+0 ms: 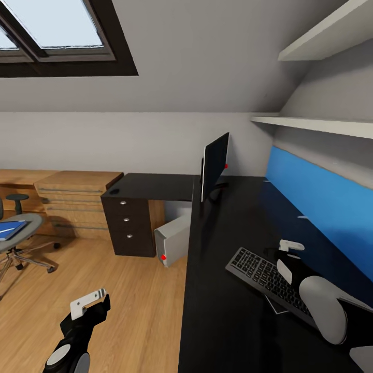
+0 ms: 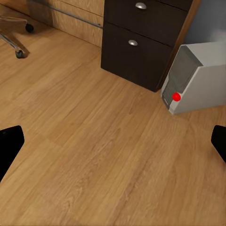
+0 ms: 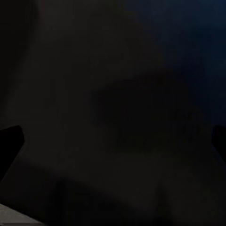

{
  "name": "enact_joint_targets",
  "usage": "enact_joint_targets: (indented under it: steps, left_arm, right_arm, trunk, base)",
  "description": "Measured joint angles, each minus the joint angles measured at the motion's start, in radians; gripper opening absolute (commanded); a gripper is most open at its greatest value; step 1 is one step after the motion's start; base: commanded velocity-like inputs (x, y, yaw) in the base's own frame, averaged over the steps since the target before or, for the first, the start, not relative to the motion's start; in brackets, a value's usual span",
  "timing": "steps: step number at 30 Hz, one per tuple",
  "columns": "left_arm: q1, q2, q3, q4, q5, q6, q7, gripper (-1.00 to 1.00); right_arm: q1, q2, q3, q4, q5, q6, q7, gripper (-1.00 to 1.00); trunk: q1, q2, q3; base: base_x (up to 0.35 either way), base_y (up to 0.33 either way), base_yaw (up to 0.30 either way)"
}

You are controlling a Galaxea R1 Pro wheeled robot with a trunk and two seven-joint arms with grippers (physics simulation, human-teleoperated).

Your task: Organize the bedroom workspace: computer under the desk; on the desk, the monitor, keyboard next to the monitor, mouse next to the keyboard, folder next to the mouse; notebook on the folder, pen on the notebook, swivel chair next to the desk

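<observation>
Keyboard [image 1: 269, 278] lies askew on the desk [image 1: 228, 290] under the right gripper [image 1: 290, 247], grip unclear; left gripper [image 1: 89, 304] hangs spread. A careless drag could shove it into the monitor [image 1: 215, 166].

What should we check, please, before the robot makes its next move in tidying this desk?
1. Monitor on the desk: ok.
2. Keyboard on the desk: ok, though not close beside the monitor.
3. Computer under the desk: ok, standing on the floor at its edge.
4. Folder moved to the desk: not ok, it lies on the swivel chair.
5. Left gripper free: ok, open over bare floor.
6. Right gripper state: cannot tell.
</observation>
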Motion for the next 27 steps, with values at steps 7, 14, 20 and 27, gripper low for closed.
enact_joint_targets:
  steps: [7,14,20,27]
  left_arm:
    - [0.000,0.000,-0.001,0.000,0.000,0.000,0.000,1.00]
    - [0.000,-0.001,-0.003,0.000,0.000,0.000,0.000,1.00]
    - [0.000,-0.001,-0.003,0.000,0.000,0.001,0.000,1.00]
    - [0.000,-0.001,-0.003,0.000,0.000,0.001,0.000,1.00]
  right_arm:
    - [0.000,0.000,0.000,-0.001,0.000,0.006,0.000,1.00]
    - [0.000,0.000,-0.001,-0.001,0.000,0.007,-0.001,1.00]
    - [0.000,0.000,-0.001,-0.002,-0.001,0.008,-0.002,1.00]
    - [0.000,0.000,-0.001,-0.002,-0.001,0.008,-0.002,1.00]
  trunk:
    - [0.015,-0.028,-0.012]
    - [0.042,-0.077,-0.034]
    - [0.050,-0.091,-0.041]
    - [0.050,-0.091,-0.041]
  base:
    - [0.000,0.000,0.000]
    - [0.000,0.000,0.000]
    - [0.000,0.000,0.000]
    - [0.000,0.000,0.000]
